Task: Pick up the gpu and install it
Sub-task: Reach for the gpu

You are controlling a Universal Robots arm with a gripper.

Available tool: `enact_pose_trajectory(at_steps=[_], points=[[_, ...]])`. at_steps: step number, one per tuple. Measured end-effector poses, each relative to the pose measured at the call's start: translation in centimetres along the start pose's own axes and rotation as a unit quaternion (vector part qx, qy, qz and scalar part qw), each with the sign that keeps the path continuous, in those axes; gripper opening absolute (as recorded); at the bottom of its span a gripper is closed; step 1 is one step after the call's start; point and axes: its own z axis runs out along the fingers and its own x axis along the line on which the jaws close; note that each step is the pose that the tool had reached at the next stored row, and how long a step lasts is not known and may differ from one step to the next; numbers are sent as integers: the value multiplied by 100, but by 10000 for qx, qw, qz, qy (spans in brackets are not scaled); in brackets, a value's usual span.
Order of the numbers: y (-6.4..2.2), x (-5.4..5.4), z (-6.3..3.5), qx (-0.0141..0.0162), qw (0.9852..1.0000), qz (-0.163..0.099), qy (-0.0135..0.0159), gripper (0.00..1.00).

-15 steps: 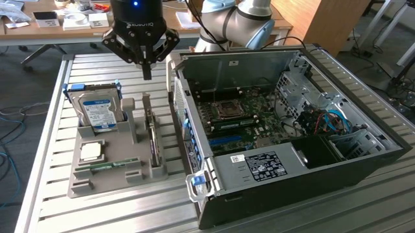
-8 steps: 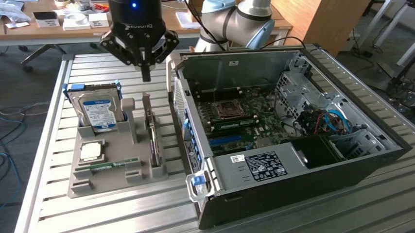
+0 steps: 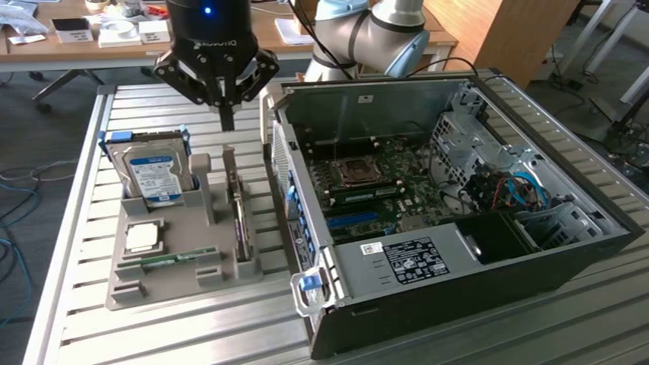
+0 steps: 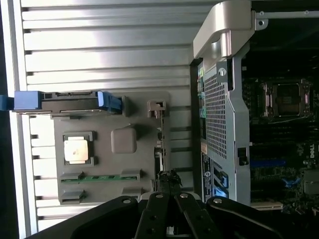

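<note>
Starting at 9 o'clock in the exterior view, a grey parts tray (image 3: 178, 293) lies on the slatted metal table (image 3: 152, 334). At the tray's 11 o'clock corner a hard drive (image 3: 152, 173) with a blue-white label stands upright in blue rails. Towards 7 o'clock a processor chip (image 3: 142, 237) lies flat, with a narrow green memory stick (image 3: 167, 258) just beyond it.

Moving right, here is the gpu (image 3: 239, 220), standing on its thin edge in a slot along the tray's 3 o'clock side. Its long axis runs 12 to 6 o'clock, parallel to the case wall just beside it. A grey post (image 3: 203, 182) of the tray stands close at its 9 o'clock. From the wrist, the gpu (image 4: 160, 149) is a thin edge-on line.

Above the card's 12 o'clock end hangs the gripper (image 3: 226, 122), fingers pressed together with nothing between them, apart from the card. In the wrist view the gripper (image 4: 169, 188) lines up over that edge.

Further right, at 3 o'clock, the open computer case (image 3: 396, 106) lies on its side. Its motherboard (image 3: 406, 190) is exposed, with the processor socket (image 3: 355, 171) at its 10 o'clock and blue cables (image 3: 522, 190) at its 3 o'clock.
</note>
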Motion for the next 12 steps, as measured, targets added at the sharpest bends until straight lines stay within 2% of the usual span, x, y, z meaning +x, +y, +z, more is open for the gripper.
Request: enact_pose_trajectory(at_steps=[6,12], points=[[-52,32,5,0,10000,0,0,11],[-166,33,5,0,10000,0,0,11]])
